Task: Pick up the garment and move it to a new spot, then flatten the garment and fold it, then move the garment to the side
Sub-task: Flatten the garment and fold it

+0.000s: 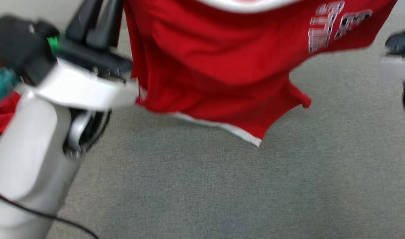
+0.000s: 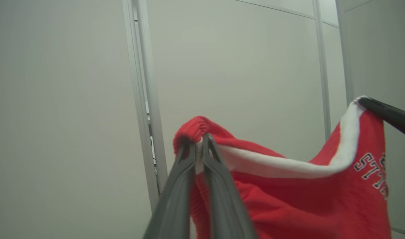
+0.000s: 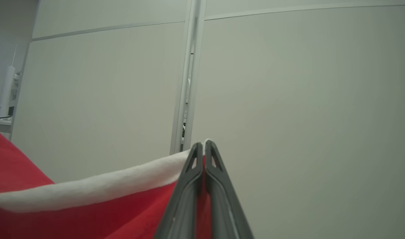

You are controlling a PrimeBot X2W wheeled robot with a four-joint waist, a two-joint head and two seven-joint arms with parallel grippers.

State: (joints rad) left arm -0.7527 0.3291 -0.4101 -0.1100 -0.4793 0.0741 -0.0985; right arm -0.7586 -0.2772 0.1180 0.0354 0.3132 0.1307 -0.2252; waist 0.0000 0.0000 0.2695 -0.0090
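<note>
A: What's under you?
B: A grey carpet-like surface [image 1: 222, 192] runs across your head view. Pale wall panels [image 2: 239, 83] sit behind both wrist views.
A: Where's the garment?
B: The red jersey [image 1: 222, 66] is held up, stretched between your two grippers. Its lower hem hangs over the grey surface; can't tell if it touches. The white-trimmed top edge sags between the grips.
A: Left side?
B: Your pale left forearm [image 1: 26, 149] is at lower left. Left gripper [image 2: 198, 141]: fingers pinched tight on a bunched red corner with white trim.
A: Right?
B: Right gripper [image 3: 203, 146]: fingers clamped on the white-trimmed edge.
A: Print?
B: White lettering [image 1: 332, 26] near your right grip, too blurred to read.
</note>
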